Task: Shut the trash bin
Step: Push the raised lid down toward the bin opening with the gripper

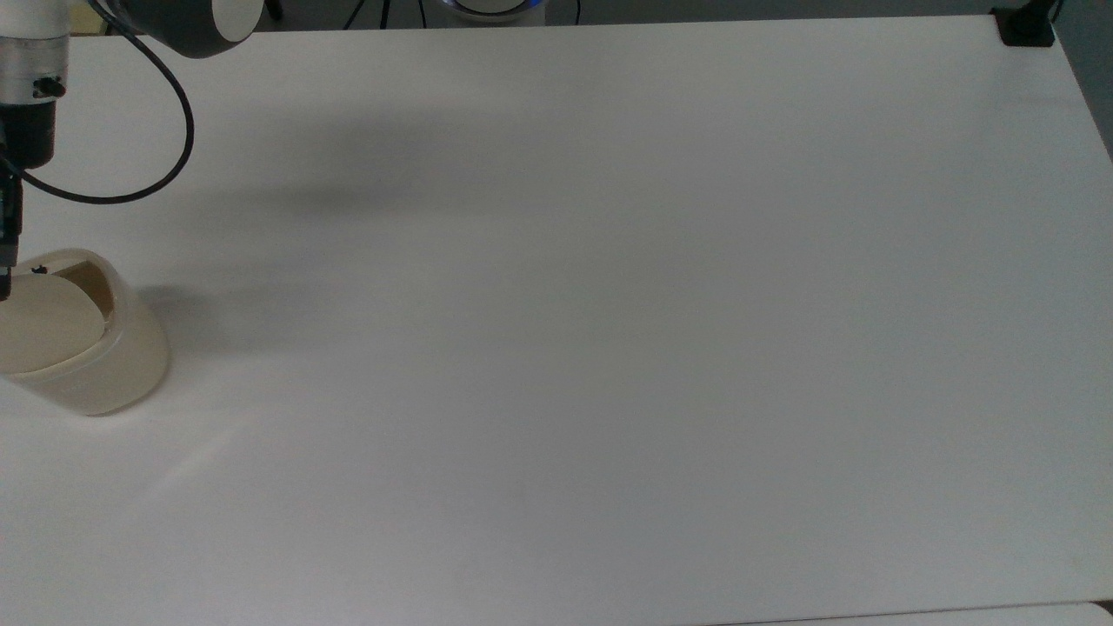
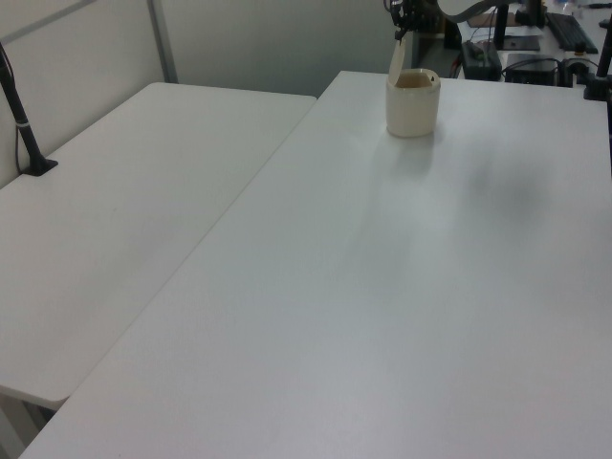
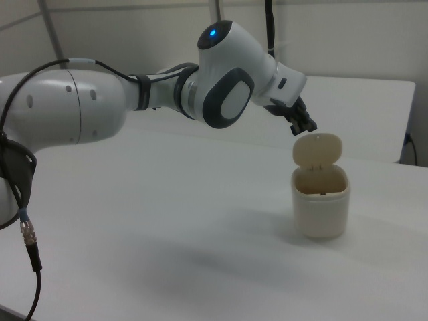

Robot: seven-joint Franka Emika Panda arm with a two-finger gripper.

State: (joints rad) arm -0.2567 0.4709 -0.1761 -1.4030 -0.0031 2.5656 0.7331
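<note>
The bin (image 3: 321, 206) stands on the white surface (image 3: 167, 227) at the right view's right, its lid (image 3: 316, 150) raised upright. The hand (image 3: 305, 126) hangs just above the lid's upper left edge; it is shut. In the top view the bin (image 1: 83, 348) sits at the left edge.

Top view steeply down over the table (image 1: 609, 348) — left view far, right view close — all sharing the trash bin (image 3: 321, 194).

Robot lab or office workspace.
White tables (image 2: 191, 239), partition wall (image 2: 76, 57), desk with keyboard (image 2: 571, 29) upper right.
</note>
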